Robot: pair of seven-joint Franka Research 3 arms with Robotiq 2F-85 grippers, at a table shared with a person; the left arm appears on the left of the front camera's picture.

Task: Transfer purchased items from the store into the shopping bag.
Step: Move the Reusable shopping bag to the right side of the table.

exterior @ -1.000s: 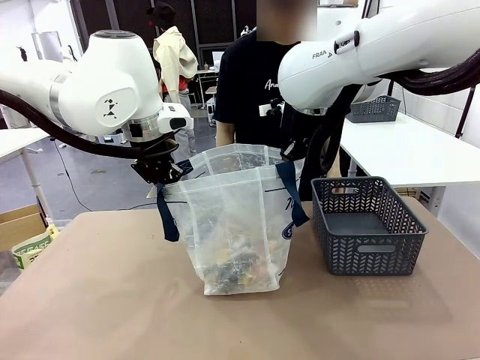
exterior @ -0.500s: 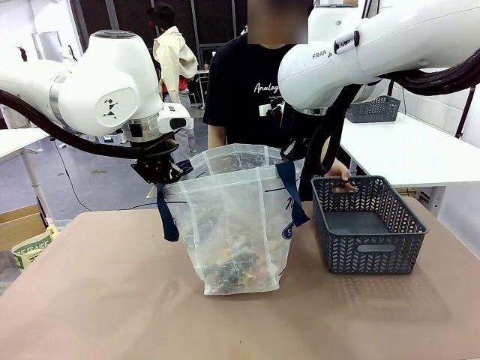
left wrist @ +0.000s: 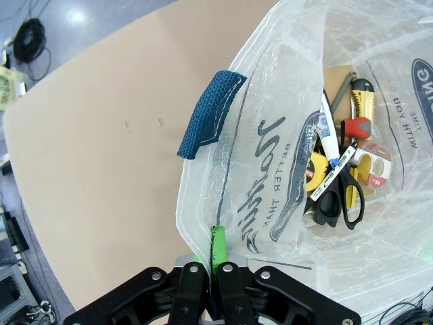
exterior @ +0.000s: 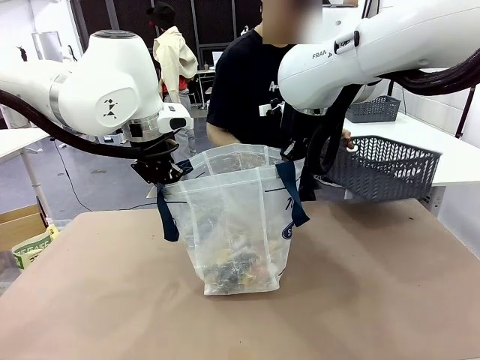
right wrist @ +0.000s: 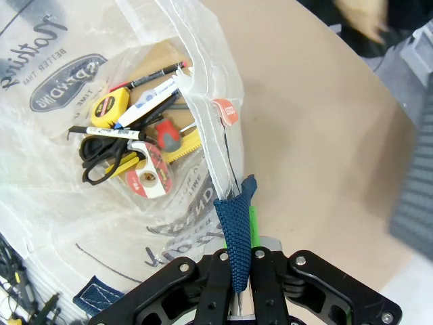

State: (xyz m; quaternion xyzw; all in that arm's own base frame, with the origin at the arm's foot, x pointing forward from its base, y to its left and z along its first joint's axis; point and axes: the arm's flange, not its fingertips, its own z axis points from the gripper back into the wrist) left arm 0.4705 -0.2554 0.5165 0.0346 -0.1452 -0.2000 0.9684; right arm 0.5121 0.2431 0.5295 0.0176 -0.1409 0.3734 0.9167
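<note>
We hold the bag (exterior: 236,217) upright at centre frame on the table (exterior: 105,300), left claw (left wrist: 215,263) and right claw (right wrist: 238,267) each clamped shut on its rim so the mouth gapes (items (left wrist: 338,183) lie inside).

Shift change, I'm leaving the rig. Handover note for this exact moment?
Left gripper: shut on the shopping bag rim.
Right gripper: shut on the navy strap at the opposite rim.
Bag: upright on the table, mouth held open.
Purchased items (scissors, tape measure, tape rolls, marker): at the bag's bottom.
Person's hand: holds the grey basket tilted, off the table.
Left to do: check the basket is empty (its inside is hidden), then release the bag.
</note>
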